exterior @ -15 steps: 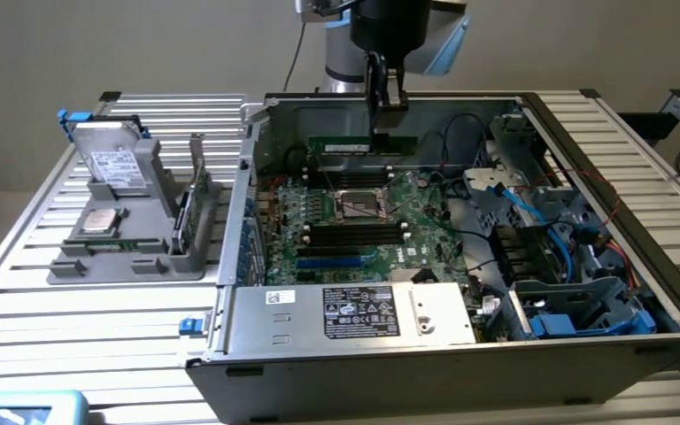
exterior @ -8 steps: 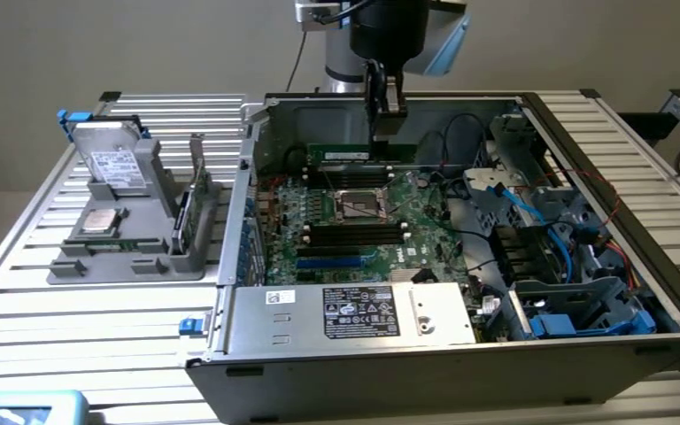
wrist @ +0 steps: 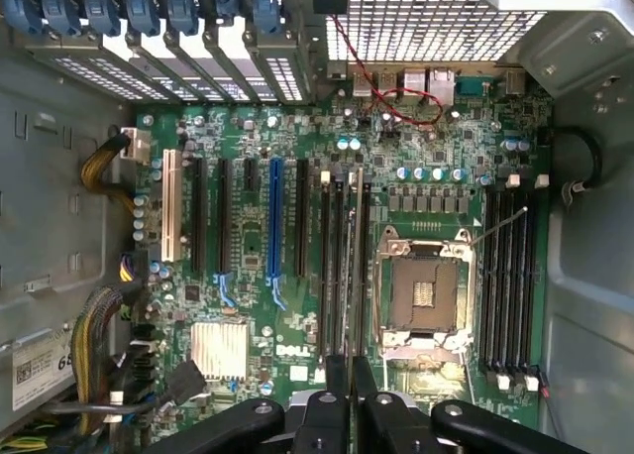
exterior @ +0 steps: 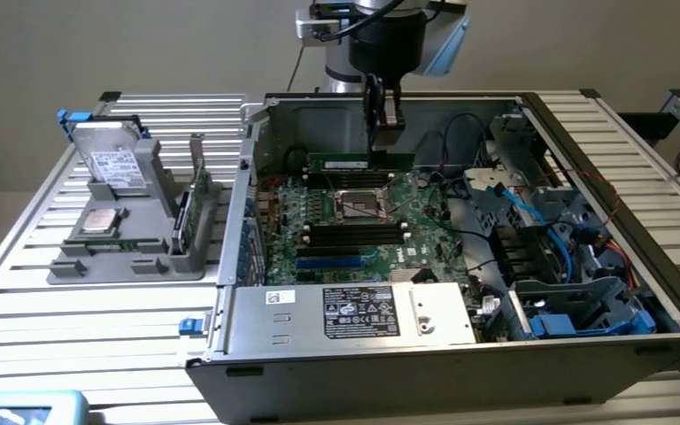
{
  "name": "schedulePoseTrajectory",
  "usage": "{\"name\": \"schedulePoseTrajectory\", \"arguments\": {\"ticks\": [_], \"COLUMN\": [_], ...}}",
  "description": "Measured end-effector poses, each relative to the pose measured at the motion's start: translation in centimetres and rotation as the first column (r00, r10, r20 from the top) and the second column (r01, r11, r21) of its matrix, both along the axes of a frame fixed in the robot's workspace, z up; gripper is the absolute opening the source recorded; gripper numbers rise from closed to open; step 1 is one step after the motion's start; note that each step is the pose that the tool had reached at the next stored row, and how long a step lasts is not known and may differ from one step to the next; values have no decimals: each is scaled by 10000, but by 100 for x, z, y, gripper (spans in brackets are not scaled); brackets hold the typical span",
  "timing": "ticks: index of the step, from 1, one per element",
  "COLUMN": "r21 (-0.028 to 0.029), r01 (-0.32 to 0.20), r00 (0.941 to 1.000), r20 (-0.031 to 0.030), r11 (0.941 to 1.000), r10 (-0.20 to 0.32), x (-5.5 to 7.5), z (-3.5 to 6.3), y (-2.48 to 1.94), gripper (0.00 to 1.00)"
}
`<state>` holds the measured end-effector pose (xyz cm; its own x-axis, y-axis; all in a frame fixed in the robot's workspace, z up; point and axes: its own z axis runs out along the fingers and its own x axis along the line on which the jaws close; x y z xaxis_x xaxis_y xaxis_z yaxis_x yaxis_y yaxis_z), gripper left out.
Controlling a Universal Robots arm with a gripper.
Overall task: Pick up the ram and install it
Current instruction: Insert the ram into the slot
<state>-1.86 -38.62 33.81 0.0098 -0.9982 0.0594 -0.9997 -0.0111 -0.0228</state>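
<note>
Fingers sat closest to the wrist camera, drawn in tight on the ram. I saw the ram edge-on, as a thin line running out from between them. I noted it lined up along the bank of black slots just beside the socket. Whether its lower edge was seated in a slot I could not tell. A second slot bank lay on the socket's other side. A blue slot and a finned heatsink lay further across the motherboard.

In the exterior view I recorded the fingers reaching straight down into the open case, clamped on the top edge of the ram. The ram stood on its long edge, level, over the motherboard on the far side of the socket. A labelled power supply occupied the near end of the case.

On the slatted surface, beside the case at the exterior view's left, a grey tray carried a drive, a square silver chip and an upright card.
</note>
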Motion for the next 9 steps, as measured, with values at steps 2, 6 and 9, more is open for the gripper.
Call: {"name": "schedulePoseTrajectory", "arguments": {"ticks": [2, 6, 9], "r21": [0, 1, 1], "r01": [0, 0, 0], "r00": [10000, 10000, 10000], "r20": [0, 0, 1], "r11": [10000, 10000, 10000], "r10": [0, 0, 0], "x": [0, 0, 0], "z": [-36, -110, -164], "y": [0, 0, 0], "gripper": [13, 13, 13]}}
